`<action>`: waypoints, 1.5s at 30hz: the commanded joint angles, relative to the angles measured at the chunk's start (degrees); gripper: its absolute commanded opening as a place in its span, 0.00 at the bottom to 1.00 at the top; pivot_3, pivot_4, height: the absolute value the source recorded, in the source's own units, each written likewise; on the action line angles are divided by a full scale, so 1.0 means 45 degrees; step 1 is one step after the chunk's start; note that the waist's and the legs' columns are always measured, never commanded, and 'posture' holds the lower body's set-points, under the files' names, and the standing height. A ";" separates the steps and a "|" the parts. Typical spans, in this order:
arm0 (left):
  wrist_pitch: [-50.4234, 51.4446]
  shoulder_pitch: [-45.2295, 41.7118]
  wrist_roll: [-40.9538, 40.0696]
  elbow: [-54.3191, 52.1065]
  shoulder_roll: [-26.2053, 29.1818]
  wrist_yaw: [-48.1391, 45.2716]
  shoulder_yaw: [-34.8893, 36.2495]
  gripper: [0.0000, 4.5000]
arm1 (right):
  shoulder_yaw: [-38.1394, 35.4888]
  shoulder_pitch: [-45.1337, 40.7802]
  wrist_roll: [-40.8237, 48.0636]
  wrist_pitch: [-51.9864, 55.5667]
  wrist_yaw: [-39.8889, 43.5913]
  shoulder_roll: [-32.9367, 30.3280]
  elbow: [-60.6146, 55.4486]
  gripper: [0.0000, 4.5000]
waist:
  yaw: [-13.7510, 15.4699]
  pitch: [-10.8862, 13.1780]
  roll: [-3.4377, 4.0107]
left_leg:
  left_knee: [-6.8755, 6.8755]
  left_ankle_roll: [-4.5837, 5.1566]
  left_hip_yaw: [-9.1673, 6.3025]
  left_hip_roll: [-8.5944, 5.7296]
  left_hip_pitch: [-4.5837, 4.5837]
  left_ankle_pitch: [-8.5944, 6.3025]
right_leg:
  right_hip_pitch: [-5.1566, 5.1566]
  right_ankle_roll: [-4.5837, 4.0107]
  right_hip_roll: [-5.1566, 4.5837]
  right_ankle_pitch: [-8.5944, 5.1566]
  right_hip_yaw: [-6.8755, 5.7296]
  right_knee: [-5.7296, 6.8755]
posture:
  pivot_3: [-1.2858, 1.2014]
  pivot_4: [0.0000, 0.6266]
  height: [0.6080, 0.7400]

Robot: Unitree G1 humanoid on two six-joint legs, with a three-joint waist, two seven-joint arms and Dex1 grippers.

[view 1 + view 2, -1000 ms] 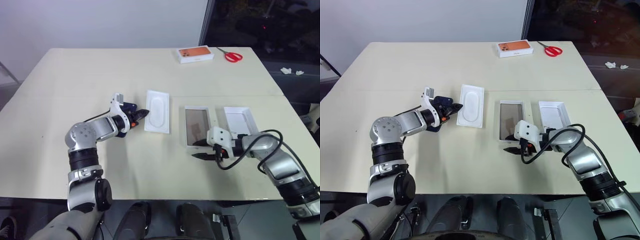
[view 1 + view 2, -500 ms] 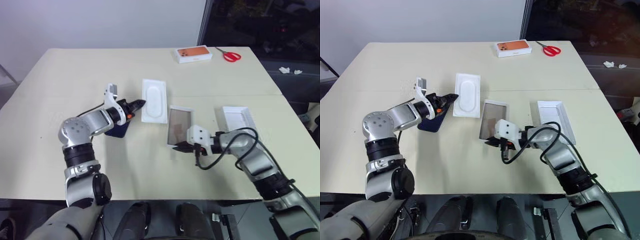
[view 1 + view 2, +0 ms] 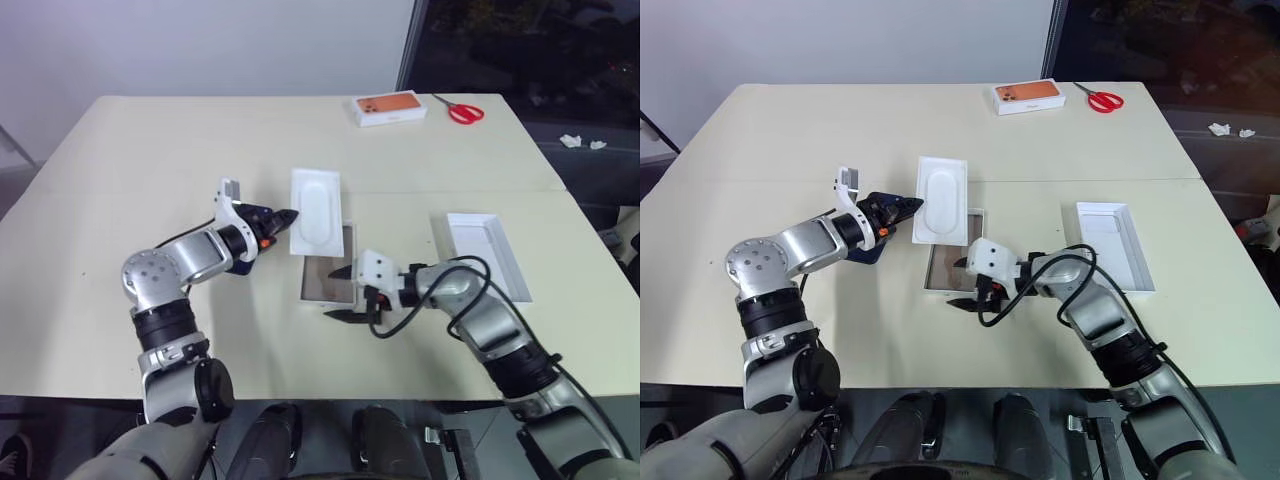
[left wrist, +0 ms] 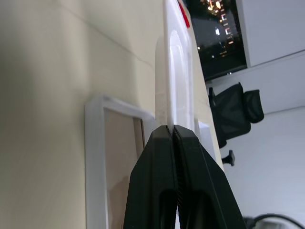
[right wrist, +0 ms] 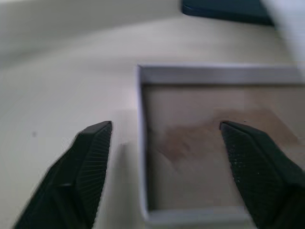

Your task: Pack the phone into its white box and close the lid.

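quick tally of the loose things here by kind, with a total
phone: 1
white box: 1
lid: 1
white insert tray: 1
orange-topped box: 1
scissors: 1
total: 6

The table [image 3: 150, 150] looked matt, smooth cream laminate; the white box [image 3: 326, 276] was thin matt cardboard with a brownish liner inside, the moulded white tray [image 3: 317, 212] smooth and faintly glossy like plastic, and the right gripper's fingers [image 5: 86, 162] black plastic with finely ribbed pads.
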 commanded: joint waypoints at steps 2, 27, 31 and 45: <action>0.0125 0.0533 -0.0460 -0.1381 -0.0574 0.0773 -0.0311 0.00 | -0.1570 0.0441 0.1001 0.0289 0.1088 -0.1785 -0.0933 0.78 | 0.0045 0.0001 -0.0003 | 0.0000 0.0020 -0.0004 -0.0002 0.0000 -0.0012 | 0.0007 0.0000 -0.0003 0.0000 -0.0002 -0.0004 | 0.52 0.24 1.00; 0.1667 0.1656 -0.0975 -0.2997 -0.1367 0.2577 -0.0679 0.00 | -0.1914 -0.0267 0.0109 -0.1863 0.0383 -0.2020 0.1593 0.78 | 0.0028 0.0006 -0.0011 | -0.0003 -0.0003 0.0003 0.0006 0.0001 0.0001 | 0.0013 0.0000 0.0002 0.0000 0.0001 -0.0016 | 0.52 0.24 1.00; 0.1549 0.1647 -0.0956 -0.2927 -0.1468 0.2603 -0.0681 0.32 | -0.1870 -0.0348 0.0013 -0.1920 0.0317 -0.1890 0.1609 0.79 | 0.0027 0.0006 -0.0011 | -0.0004 -0.0004 0.0002 0.0008 0.0001 0.0002 | 0.0012 0.0000 0.0004 0.0000 0.0001 -0.0015 | 0.52 0.24 1.00; 0.1783 0.1134 -0.1280 -0.3198 -0.0769 0.2474 -0.0824 0.99 | -0.1953 -0.0923 0.0081 -0.1674 -0.0001 -0.1301 0.1658 0.79 | 0.0023 0.0006 -0.0011 | -0.0005 -0.0005 0.0001 0.0008 0.0001 0.0002 | 0.0011 0.0000 0.0005 0.0000 0.0000 -0.0015 | 0.52 0.24 1.00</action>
